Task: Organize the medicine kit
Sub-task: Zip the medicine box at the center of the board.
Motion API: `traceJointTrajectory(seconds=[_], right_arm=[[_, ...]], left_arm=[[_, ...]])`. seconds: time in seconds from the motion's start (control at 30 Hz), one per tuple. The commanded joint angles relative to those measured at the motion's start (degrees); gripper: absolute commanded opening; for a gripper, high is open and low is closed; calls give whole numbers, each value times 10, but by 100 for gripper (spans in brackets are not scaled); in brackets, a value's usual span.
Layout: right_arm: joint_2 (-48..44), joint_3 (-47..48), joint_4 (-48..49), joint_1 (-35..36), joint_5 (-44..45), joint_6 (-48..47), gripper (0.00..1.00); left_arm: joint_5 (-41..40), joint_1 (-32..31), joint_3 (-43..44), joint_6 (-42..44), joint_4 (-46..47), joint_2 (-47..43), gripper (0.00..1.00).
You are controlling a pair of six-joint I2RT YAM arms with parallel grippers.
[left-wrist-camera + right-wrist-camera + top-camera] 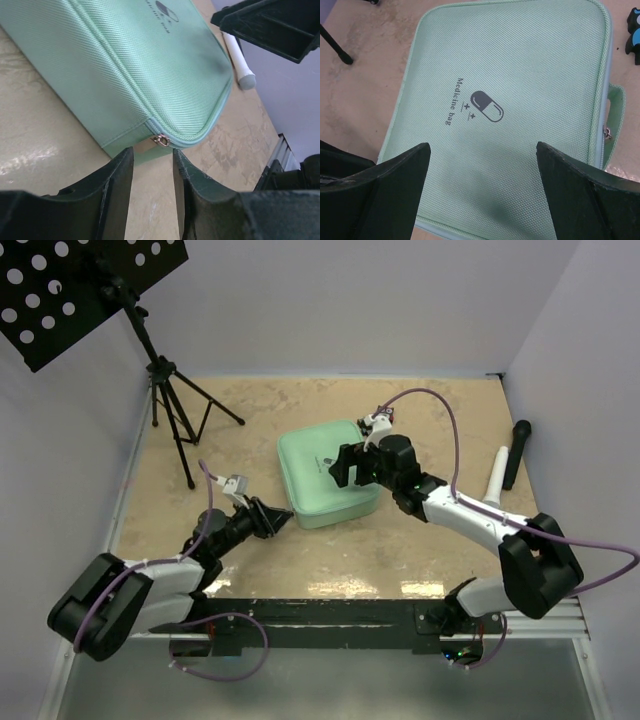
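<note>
Over on the far left, one tripod (175, 410) stands on the table (260, 400), carrying one black perforated plate (70, 290) that the frame edge cuts off. Moving right, we meet the left gripper (283, 521), low on the table and pointing at the kit's near left corner. Its jaws stand a narrow gap apart, pinching nothing; from the left wrist, a small metal zip pull (161, 141) sits just beyond the fingertips (125, 165).

Centre table, one kit (312, 478): mint green, woven fabric, rounded corners, lying flat and zipped shut, so the inside is hidden. The lid carries one dark pill mark (486, 105) beside the words "Medicine bag". One fabric loop (618, 115) pokes out from its side.

Next comes the right gripper (352, 468), hanging over the lid's right half with its jaws spread wide, gripping nothing. From above it covers part of the kit's right edge.

Far right, two sticks lie near the wall, one white (497, 472), one black (518, 452). What they are, I can't tell.
</note>
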Motion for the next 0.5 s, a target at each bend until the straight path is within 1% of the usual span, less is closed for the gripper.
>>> traceJointTrajectory(seconds=[0.0,0.2,0.33,0.47], right_arm=[[6,0,34,4,-31,-3,91],[10,-4,42,5,-41,1,92],[11,2,38,6,-44,2,92],[2,-2,34,5,-40,0,92]], left_arm=[[60,4,-26,10,191,55,41],[53,4,-67,-14,367,149,44],[68,5,-40,-13,382,196,45],[51,5,-45,-12,388,201,50]])
